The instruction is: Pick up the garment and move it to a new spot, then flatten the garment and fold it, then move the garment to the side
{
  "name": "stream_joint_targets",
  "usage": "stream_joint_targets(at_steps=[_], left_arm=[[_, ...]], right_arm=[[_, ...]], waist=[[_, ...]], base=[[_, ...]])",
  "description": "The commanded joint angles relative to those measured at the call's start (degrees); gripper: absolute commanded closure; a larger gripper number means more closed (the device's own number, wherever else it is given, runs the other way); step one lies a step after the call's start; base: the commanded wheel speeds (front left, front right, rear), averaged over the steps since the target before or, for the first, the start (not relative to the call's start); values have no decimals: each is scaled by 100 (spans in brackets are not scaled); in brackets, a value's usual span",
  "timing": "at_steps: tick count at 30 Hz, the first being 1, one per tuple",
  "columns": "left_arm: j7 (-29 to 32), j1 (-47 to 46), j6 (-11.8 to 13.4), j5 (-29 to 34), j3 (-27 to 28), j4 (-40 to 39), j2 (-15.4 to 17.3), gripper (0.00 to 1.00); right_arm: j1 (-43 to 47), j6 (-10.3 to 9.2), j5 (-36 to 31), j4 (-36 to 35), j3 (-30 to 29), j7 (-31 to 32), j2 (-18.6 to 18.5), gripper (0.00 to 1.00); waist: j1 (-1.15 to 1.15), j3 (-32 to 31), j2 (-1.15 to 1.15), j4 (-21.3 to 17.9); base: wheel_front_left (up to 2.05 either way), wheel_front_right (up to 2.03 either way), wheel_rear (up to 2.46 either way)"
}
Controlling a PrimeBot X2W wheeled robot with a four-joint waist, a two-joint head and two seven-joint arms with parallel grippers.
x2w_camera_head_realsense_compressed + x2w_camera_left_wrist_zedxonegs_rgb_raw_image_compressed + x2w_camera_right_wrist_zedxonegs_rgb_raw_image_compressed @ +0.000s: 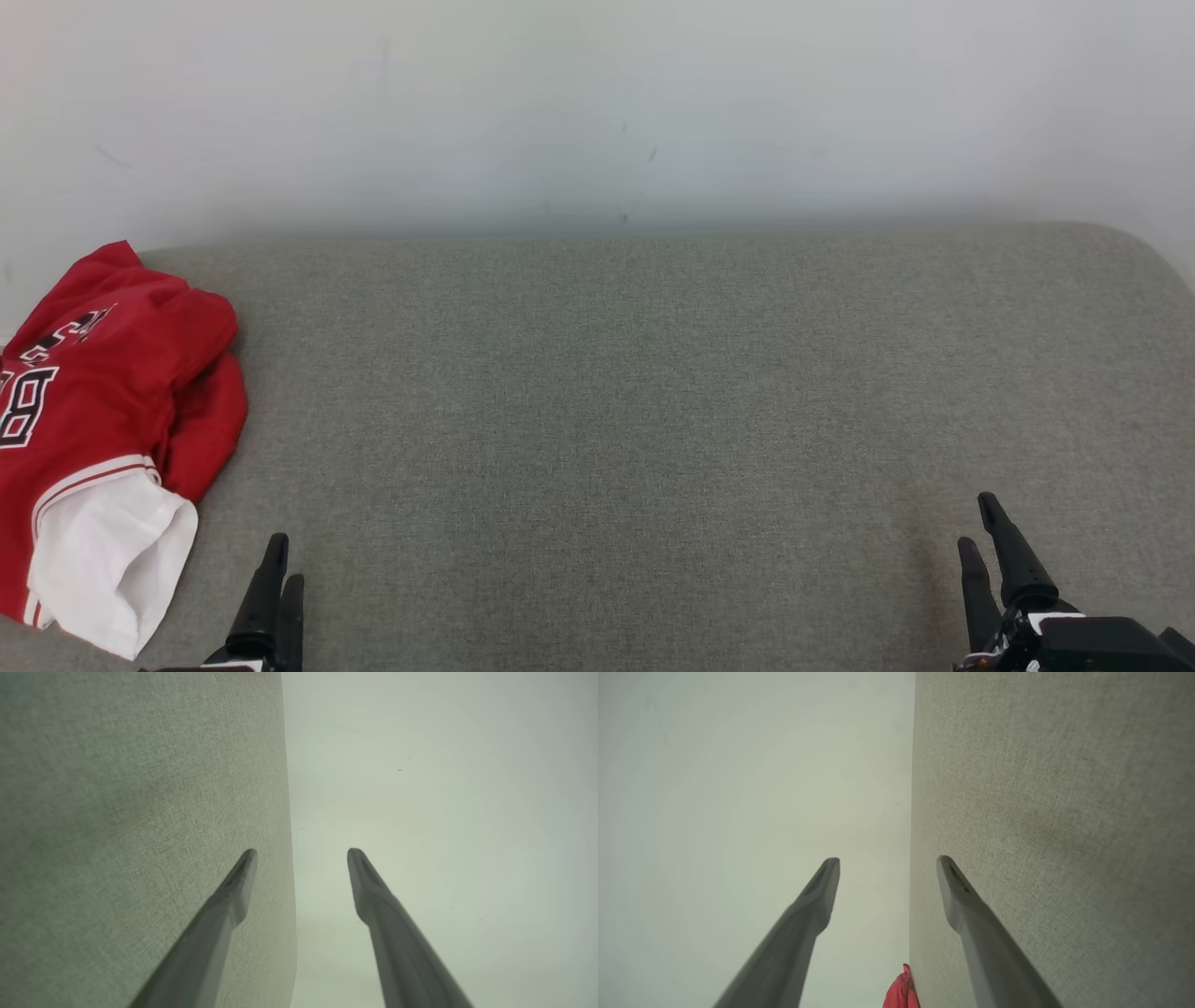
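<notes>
We see the garment at the left edge of the head view, partly cut off by the frame. It is a red jersey with black, white-edged lettering and a striped band above white fabric, and it lies crumpled in a loose heap. Our right wrist view catches a red tip of it at the bottom centre.

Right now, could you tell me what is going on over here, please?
Nothing is being handled yet. The red garment lies crumpled at the left end of the grey fabric surface, with a white part showing at its near end. The left pincer and right pincer sit low at the near edge, both open and empty. The left one is just right of the garment and not touching it.
</notes>
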Motion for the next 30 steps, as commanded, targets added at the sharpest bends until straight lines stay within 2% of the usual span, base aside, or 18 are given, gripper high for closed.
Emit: stream_joint_targets(at_steps=[1,10,30], left_arm=[[-98,-76,-6,78,-39,-151,14,0],[-353,-29,-8,786,-37,-329,18,0],[-816,115,67,3424,-121,-634,84,0]], right_arm=[[-82,7,-123,-124,84,-88,-10,0],[-21,8,-842,-253,259,-342,-12,0],[70,10,-3295,-560,539,-800,-17,0]], waist=[[0,1,0,0],[0,6,0,-4],[0,15,0,-26]], base=[[0,0,0],[0,0,0],[0,0,0]])
